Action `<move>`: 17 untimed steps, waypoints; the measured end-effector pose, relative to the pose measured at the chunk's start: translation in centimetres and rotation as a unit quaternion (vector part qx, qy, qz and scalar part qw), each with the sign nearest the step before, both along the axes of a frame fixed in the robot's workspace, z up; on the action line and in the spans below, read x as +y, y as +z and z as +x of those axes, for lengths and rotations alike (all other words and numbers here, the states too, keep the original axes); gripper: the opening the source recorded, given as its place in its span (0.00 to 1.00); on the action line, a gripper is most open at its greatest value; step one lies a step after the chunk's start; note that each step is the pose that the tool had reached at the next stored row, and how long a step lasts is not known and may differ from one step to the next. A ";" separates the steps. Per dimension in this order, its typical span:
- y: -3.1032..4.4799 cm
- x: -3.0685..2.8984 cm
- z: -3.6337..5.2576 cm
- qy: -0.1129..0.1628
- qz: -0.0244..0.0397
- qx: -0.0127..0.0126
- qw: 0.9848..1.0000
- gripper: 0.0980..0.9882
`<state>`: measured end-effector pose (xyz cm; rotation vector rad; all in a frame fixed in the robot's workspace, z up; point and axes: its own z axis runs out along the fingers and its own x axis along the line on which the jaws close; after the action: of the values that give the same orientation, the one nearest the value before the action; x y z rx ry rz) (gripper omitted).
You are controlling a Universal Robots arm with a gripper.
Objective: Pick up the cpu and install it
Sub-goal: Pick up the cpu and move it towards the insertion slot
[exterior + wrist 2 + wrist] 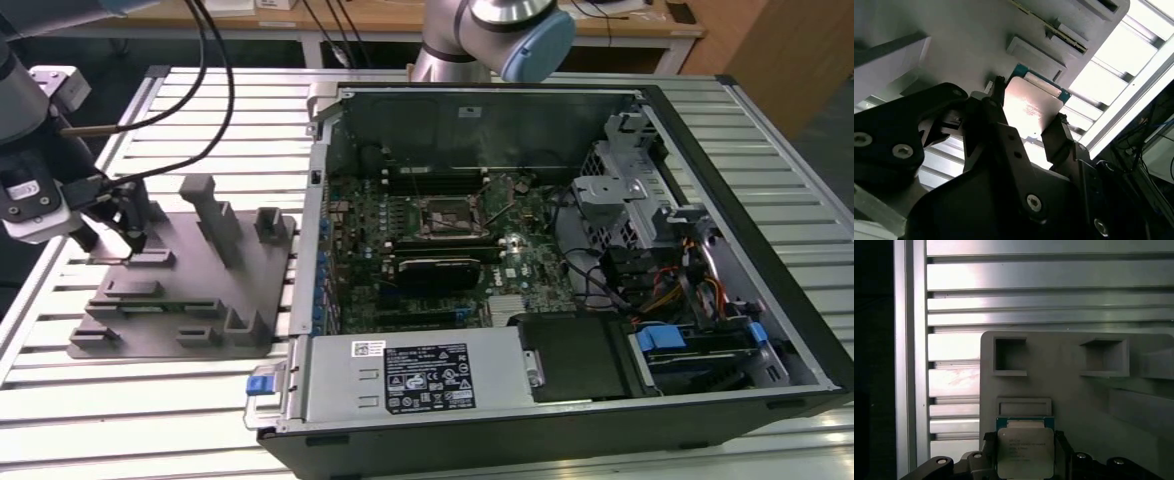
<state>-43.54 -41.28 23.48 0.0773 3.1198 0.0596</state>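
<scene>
Jaws are closed on the cpu point(1025, 454): in both wrist views the two black fingers point(1000, 102) stand one on each of its opposite side edges, touching them, with its silver top showing between them.

At the exterior view's left, the gripper point(134, 243) is down over the far left corner of the grey plastic tray point(160, 300), which lies on the slatted aluminium table point(134, 400). The chip is held level above the tray's face, just beside a low rectangular block, its thin green rim showing on the side away from the gripper body. It looks centred in the grip, neither finger reaching further along its edge than the other.

As I judge it, this grasp wants even pressure on the two edges only, with the chip kept level and square so it neither tilts nor slips, and the tray's upright pegs are close enough to watch.

Well apart, towards the exterior view's right, the motherboard socket point(445, 218) lies inside the open computer case point(481, 125).
</scene>
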 end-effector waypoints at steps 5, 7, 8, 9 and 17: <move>0.96 0.00 0.00 0.000 0.000 0.000 1.000 0.50; 1.34 0.00 0.00 0.000 0.000 0.000 1.000 0.50; 1.53 0.00 0.00 0.000 0.000 0.000 1.000 0.50; 1.71 0.01 0.00 0.000 0.000 0.000 1.000 0.50; 3.11 0.01 0.00 0.000 0.000 0.000 1.000 0.50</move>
<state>-43.54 -41.27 26.59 0.0773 3.1198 0.0594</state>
